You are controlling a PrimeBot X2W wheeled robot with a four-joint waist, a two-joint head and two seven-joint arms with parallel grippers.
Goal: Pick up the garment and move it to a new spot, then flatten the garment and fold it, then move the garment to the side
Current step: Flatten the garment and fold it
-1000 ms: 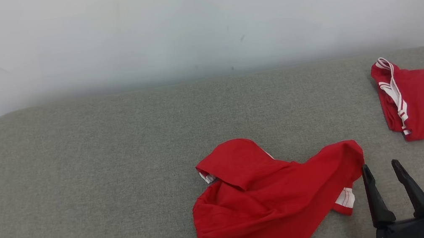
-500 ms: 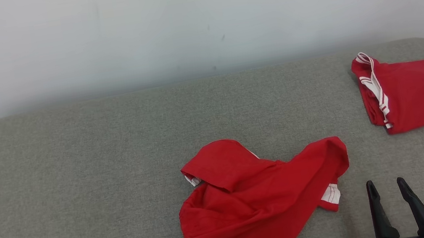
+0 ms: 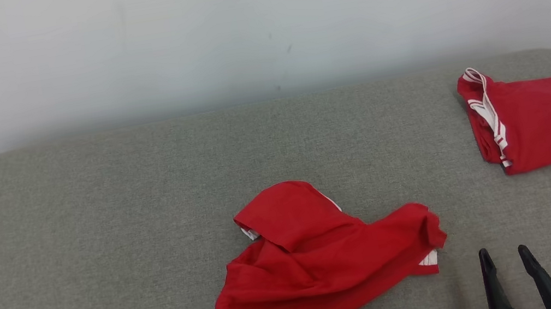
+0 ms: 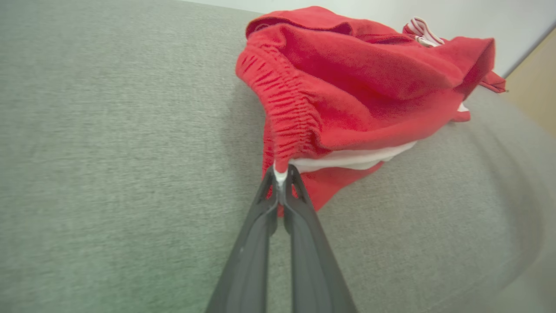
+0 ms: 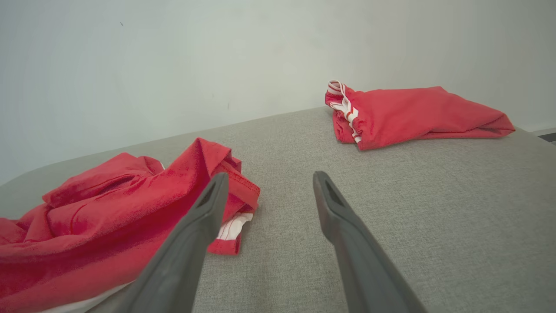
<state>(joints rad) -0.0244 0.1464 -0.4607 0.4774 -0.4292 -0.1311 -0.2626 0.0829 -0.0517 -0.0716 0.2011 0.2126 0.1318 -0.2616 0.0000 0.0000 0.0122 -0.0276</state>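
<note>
Our left tool pinches the garment by its elastic edge; our right tool stands wide just beside its hem; open tabletop spreads left.

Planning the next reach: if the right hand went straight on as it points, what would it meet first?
Probably bare grey cushion: the open right hand aims between the crumpled red garment and the folded garment, though depth is unclear.
</note>
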